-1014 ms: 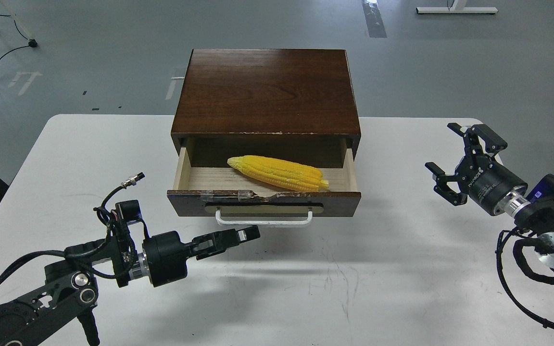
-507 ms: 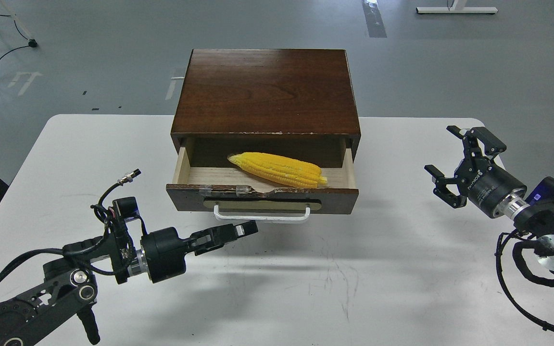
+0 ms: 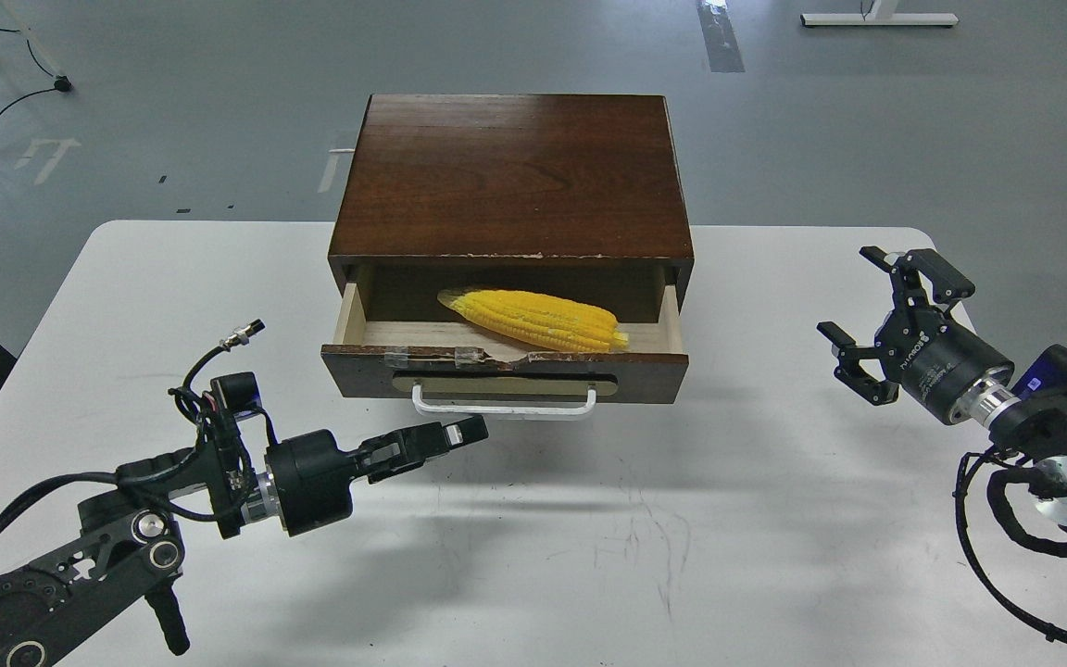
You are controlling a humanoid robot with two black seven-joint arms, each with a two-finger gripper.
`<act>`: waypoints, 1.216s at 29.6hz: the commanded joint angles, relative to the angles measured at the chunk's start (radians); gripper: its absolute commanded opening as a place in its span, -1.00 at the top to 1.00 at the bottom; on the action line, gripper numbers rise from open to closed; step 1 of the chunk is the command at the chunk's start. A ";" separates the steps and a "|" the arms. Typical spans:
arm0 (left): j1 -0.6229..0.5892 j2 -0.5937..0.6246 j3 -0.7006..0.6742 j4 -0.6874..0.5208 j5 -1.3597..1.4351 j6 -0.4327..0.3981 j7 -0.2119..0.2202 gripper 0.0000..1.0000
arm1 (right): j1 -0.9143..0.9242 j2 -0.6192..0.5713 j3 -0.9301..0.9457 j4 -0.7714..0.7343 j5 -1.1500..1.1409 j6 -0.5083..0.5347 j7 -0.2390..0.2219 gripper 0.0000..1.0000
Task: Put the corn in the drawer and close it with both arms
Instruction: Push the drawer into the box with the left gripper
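The yellow corn (image 3: 533,320) lies inside the partly open drawer (image 3: 506,373), tapered end to the left. The drawer's dark front has a white bar handle (image 3: 501,409) and a chipped, taped top edge. My left gripper (image 3: 470,432) is shut and empty. It points right and away from me, its tip just below the left part of the handle, at the drawer front. I cannot tell if it touches. My right gripper (image 3: 853,295) is open and empty, hovering over the table well to the right of the drawer.
The dark wooden cabinet (image 3: 515,176) stands at the back middle of the white table (image 3: 645,519). The table's right edge is near my right arm. Grey floor with cables and stand feet lies beyond.
The drawer has slid further into the cabinet, taking the corn with it. My left gripper has moved forward with the drawer front. My right gripper has hardly moved.
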 commanded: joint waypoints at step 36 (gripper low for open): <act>-0.136 -0.064 0.009 0.193 -0.040 -0.008 0.000 1.00 | -0.027 -0.003 0.001 0.000 0.000 -0.003 0.000 -1.00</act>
